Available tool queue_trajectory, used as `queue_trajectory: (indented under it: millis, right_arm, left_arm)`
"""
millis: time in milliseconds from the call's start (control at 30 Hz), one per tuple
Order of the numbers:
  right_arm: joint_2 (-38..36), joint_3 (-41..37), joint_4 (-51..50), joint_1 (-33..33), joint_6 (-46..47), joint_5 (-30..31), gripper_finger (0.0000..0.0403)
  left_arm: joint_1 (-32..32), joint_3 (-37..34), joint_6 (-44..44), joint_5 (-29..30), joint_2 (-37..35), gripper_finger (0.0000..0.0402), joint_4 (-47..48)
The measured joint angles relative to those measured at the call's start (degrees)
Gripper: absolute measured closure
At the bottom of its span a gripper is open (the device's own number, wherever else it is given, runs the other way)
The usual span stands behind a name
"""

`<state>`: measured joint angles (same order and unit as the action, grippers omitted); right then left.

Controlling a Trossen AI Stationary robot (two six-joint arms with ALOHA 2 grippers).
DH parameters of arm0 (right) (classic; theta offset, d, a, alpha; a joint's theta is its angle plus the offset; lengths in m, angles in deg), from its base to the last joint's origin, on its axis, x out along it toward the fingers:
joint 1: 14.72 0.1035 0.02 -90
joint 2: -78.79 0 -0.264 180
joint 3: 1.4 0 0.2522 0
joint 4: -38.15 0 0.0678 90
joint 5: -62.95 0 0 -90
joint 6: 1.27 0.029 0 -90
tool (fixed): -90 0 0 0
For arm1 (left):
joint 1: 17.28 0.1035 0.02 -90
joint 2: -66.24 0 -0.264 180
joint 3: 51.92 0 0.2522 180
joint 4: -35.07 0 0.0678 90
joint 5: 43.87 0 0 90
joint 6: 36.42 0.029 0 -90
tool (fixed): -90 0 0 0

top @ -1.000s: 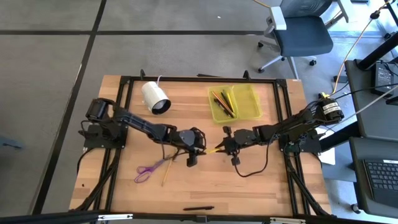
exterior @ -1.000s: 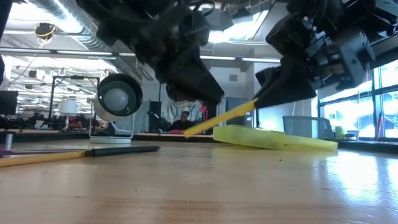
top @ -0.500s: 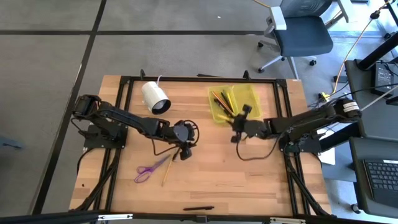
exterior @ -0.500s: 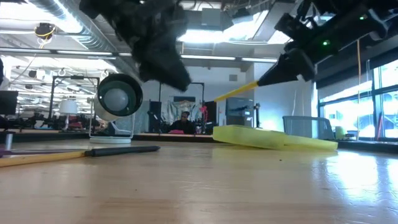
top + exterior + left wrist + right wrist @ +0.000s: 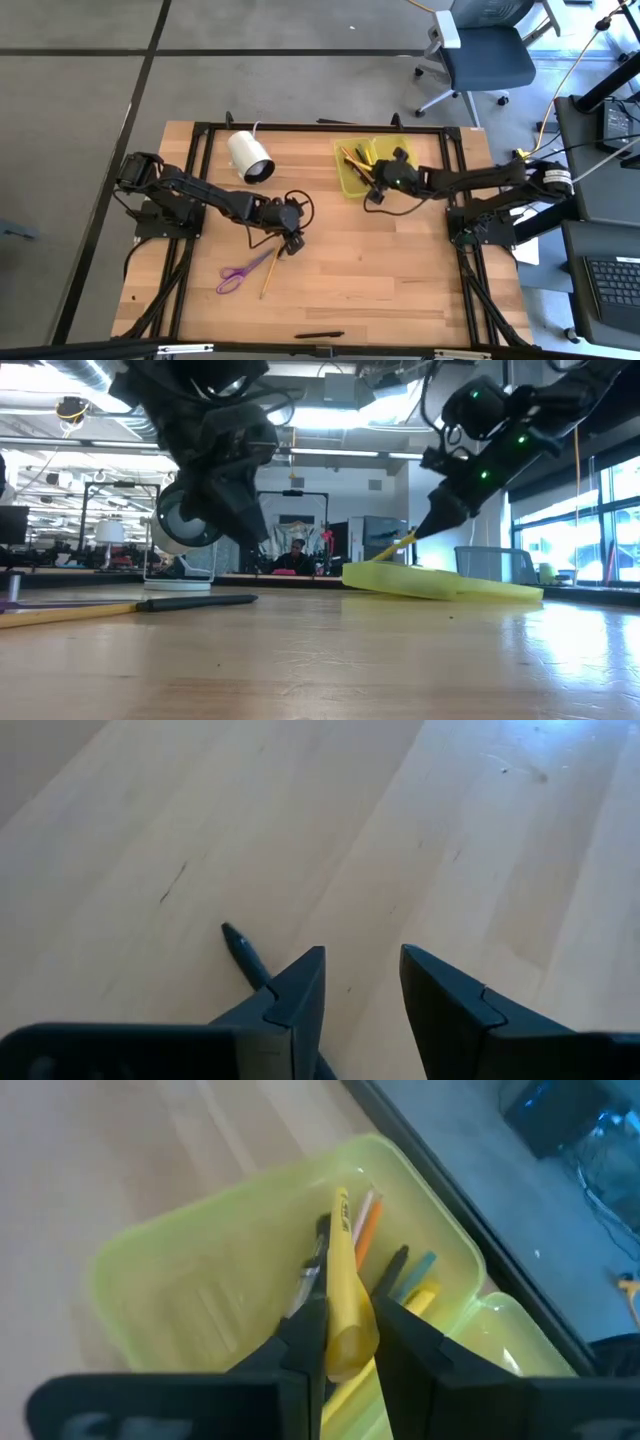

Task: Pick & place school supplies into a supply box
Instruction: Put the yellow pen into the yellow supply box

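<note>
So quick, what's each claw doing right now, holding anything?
Left gripper: open, empty.
Right gripper: shut on a yellow pencil, over the supply box.

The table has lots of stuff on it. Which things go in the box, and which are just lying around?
For the job: yellow pencil in the right gripper, box, scissors, pencil beside them, black pen.

Just lying about: white cylinder, chair.

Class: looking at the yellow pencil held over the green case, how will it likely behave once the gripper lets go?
The yellow pencil looks stiff and thin, so it should drop straight. Probably light. Being slender, it may roll, but the supply box walls and the pens already inside should likely stop it.
</note>
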<state>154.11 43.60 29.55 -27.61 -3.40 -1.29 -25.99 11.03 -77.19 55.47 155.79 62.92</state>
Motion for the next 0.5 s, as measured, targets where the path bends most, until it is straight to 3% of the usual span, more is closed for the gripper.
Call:
queue_trajectory:
  millis: [200,500]
  right_arm:
    - [4.52,0.0,3.56,-2.53,-0.78,-3.59,0.0328]
    - [11.33,0.0,11.31,-4.08,-3.64,-2.45,0.0328]
  left_arm:
    - [-0.68,-1.86,-0.05,3.12,0.0,0.0278,-0.12]
    - [-0.68,-1.88,1.33,3.19,0.0,0.0277,-0.28]
